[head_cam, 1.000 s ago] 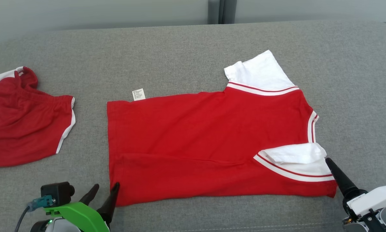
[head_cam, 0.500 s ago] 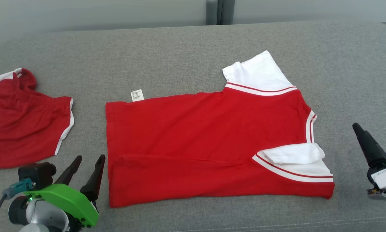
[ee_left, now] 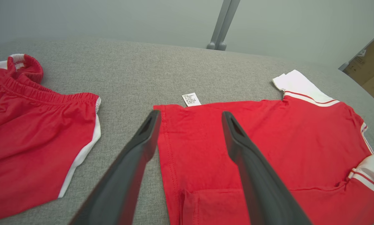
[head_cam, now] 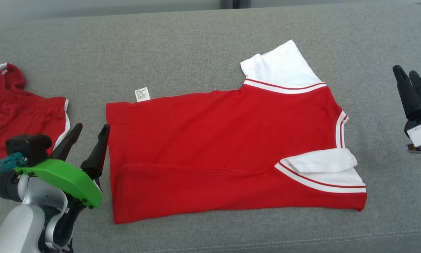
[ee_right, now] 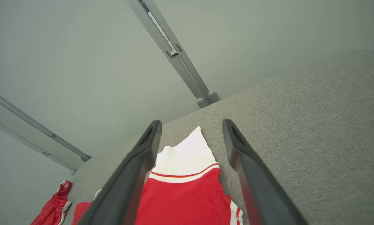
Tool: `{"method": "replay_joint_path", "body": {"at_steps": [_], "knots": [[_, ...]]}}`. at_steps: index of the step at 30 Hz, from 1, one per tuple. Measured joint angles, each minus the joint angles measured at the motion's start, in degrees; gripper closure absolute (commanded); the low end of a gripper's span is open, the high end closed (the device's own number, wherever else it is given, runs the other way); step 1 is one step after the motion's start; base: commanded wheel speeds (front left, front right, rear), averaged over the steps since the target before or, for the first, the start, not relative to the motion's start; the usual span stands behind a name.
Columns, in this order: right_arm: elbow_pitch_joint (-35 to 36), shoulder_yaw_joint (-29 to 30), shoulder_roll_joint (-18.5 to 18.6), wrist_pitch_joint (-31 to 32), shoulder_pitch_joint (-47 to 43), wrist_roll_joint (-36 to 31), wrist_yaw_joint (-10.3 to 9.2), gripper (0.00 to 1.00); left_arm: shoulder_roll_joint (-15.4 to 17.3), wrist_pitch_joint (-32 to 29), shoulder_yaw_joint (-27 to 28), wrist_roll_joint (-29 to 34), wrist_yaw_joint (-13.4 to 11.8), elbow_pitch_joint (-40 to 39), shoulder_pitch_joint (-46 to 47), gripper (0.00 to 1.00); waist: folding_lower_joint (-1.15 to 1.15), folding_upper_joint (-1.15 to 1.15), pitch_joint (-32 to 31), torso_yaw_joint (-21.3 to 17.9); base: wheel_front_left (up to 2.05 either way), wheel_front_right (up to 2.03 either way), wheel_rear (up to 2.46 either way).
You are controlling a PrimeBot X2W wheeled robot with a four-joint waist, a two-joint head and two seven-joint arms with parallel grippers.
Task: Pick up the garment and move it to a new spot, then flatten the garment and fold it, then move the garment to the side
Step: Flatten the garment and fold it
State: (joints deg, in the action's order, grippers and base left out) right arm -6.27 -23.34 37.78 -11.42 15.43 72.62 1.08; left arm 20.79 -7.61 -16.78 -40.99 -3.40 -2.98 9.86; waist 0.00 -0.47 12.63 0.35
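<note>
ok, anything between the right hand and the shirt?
Nothing: in the head view the stretch between the right hand and the shirt is bare grey cushion.

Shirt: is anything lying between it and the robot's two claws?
Nothing visible does. The open left gripper hangs at the edge of the shirt; only bare grey surface lies between the open right gripper and it. The shorts lie aside.

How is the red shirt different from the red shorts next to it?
The shirt lies spread out flat in the middle; the shorts sit bunched and wrinkled at the left edge. The shirt has whole white sleeves; the shorts have just white stripes along two edges. Both are red with white and lie on the grey cushion.
</note>
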Motion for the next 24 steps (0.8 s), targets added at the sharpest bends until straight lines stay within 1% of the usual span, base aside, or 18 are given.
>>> {"method": "replay_joint_path", "body": {"at_steps": [4,7,10,14,20,24], "knots": [[0.1,-1.2,0.5,1.5,4.6,-2.8,-1.72,0.0,-0.1,-0.9,-0.3,0.0,0.0,0.0,2.2,0.0,0.0,0.0,1.7,0.1,0.0,0.0,0.0],[0.1,-2.8,1.4,3.3,8.1,-5.3,-2.31,0.0,-0.3,-1.4,-0.6,0.4,0.0,0.0,3.9,0.0,0.0,0.0,3.2,0.2,0.0,0.0,0.0],[-0.2,-4.3,2.1,5.3,11.6,-7.6,-3.48,0.0,-0.6,-1.5,-1.0,0.5,0.0,0.0,5.8,0.0,0.0,0.0,4.8,0.3,0.0,0.0,0.0],[-0.7,-6.7,2.3,8.2,16.5,-10.7,-3.71,0.0,-1.6,-1.9,-1.8,0.8,0.0,-0.1,8.3,0.0,0.0,0.0,7.2,0.7,0.0,0.0,0.0],[-3.5,-8.8,2.3,11.8,22.6,-13.5,-3.72,0.0,-2.4,-2.3,-2.9,2.1,0.1,0.1,12.1,0.0,0.0,0.0,11.0,1.8,0.0,0.0,0.0],[-5.4,-9.7,2.3,13.8,26.0,-14.9,-3.72,0.0,-3.9,-2.4,-3.7,2.4,0.1,0.8,14.6,0.0,0.0,0.0,13.4,3.0,0.0,0.0,0.0]]}}
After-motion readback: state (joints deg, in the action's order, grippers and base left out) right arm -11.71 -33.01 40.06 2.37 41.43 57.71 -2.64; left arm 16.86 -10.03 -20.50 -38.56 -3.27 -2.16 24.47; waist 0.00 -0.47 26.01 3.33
